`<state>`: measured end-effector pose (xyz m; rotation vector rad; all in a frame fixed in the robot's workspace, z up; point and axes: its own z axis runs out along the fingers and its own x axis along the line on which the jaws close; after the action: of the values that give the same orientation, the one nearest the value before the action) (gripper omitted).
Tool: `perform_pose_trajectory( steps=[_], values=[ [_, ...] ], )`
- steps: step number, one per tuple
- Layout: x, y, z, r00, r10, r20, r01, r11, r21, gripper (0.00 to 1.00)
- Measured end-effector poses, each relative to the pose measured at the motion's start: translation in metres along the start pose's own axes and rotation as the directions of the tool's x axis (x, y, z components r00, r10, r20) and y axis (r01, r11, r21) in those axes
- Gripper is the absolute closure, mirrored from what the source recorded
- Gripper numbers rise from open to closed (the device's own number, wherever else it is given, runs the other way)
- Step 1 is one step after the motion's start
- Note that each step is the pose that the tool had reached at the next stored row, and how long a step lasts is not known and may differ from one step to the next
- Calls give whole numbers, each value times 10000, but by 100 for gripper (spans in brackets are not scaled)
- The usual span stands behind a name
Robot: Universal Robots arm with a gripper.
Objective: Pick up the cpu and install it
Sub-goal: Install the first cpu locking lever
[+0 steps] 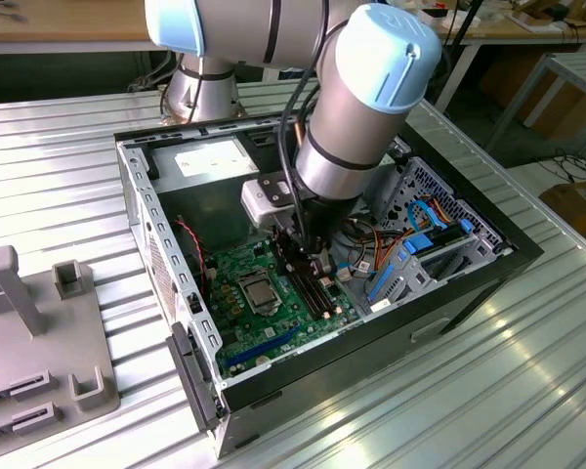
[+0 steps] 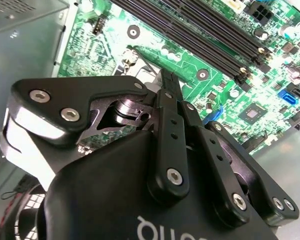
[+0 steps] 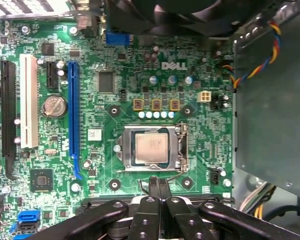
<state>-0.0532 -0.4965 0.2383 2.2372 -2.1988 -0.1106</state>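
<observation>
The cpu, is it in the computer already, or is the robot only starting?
It looks nearly done. In the first wrist view the cpu lies flat inside the socket on the green motherboard. The gripper sits beside the socket with its fingers together, holding nothing. Whether the socket is latched down I cannot tell.

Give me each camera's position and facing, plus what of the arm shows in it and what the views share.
Exterior view: off the arm, above and to one side, looking down into the open computer case; the arm reaches into it.
First wrist view: on the wrist, facing straight down at the motherboard, the cpu lying in its socket; the gripper shut at the frame edge.
Second wrist view: on the wrist, behind the gripper, slanting across the memory slots.
Shared: gripper and motherboard in both wrist views.
</observation>
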Motion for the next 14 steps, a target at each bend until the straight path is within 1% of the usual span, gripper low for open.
perform_pose_trajectory(
  steps=[5,8,14],
  values=[
    [63,-1,60,10000,-83,-4,83,10000,-3,89],
    [110,-3,114,9999,-130,-7,130,9999,-5,89],
    [155,-5,167,9999,-143,-6,143,9999,-6,89]
  ],
)
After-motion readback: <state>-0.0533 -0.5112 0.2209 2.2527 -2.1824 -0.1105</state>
